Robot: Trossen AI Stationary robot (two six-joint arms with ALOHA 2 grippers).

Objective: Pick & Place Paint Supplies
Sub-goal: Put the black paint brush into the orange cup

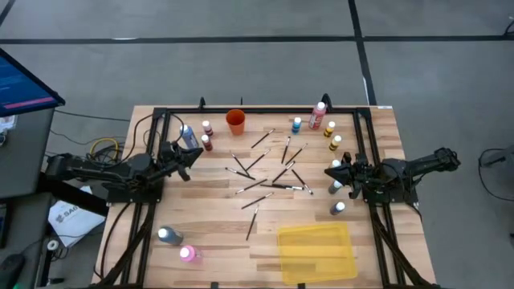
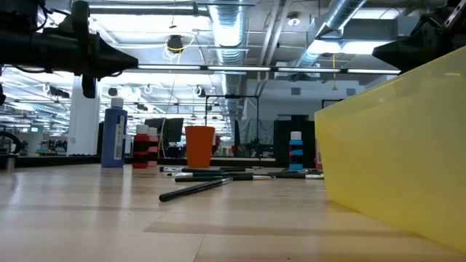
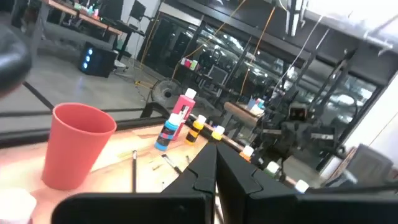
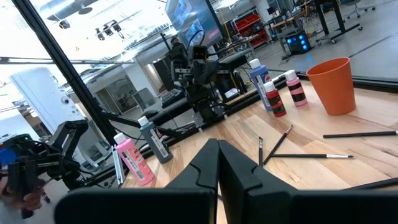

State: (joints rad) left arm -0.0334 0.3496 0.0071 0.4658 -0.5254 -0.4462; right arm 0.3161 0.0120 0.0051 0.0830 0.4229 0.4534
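Several thin dark paintbrushes [image 1: 269,172] lie scattered flat on the middle of the wooden table. White-capped paint bottles stand upright in groups: far left [image 1: 206,136], far right [image 1: 318,115], right [image 1: 337,197] and near left [image 1: 178,244]. My left gripper [image 1: 188,163] hangs shut above the table's left side, pointing level toward the brushes, with nothing in it [image 3: 215,158]. My right gripper [image 1: 328,171] hangs shut at the right side, pointing level toward the brushes, also holding nothing [image 4: 218,149]. Both stand well above the table in the low view, the left gripper [image 2: 129,60] and the right gripper [image 2: 380,51].
An orange cup [image 1: 235,121] stands at the far edge, left of centre. A flat yellow tray [image 1: 316,250] lies near the front edge at the right and fills the right of the low view. A black frame rail [image 1: 257,110] runs along the table's far edge.
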